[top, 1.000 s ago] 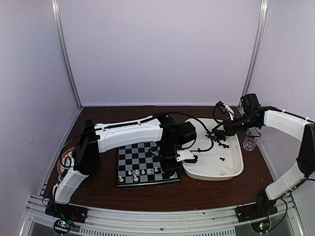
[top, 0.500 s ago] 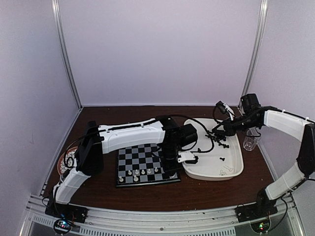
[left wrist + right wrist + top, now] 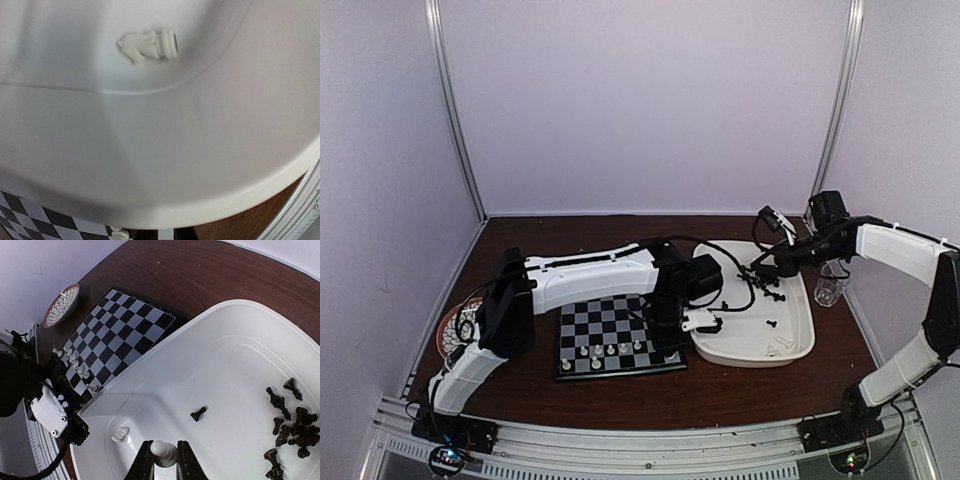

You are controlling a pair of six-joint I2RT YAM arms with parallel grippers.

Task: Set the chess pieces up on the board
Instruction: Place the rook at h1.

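Chess pieces (image 3: pixel 300 425), tiny, light, likely slippery plastic, mostly lie in the white tray (image 3: pixel 235 355) beside the board (image 3: pixel 120 335). Right end effector (image 3: pixel 164 446) pinches a white pawn (image 3: pixel 161 455) across its body, a sound hold; whether the left end effector (image 3: pixel 712 324) is spread cannot be told

readable text: none | labels, brands: none | numbers, signs: none

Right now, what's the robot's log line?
right fingers: shut on white piece | left fingers: over board's near right corner, grip unclear | white knight: lying in tray | board: few white pieces
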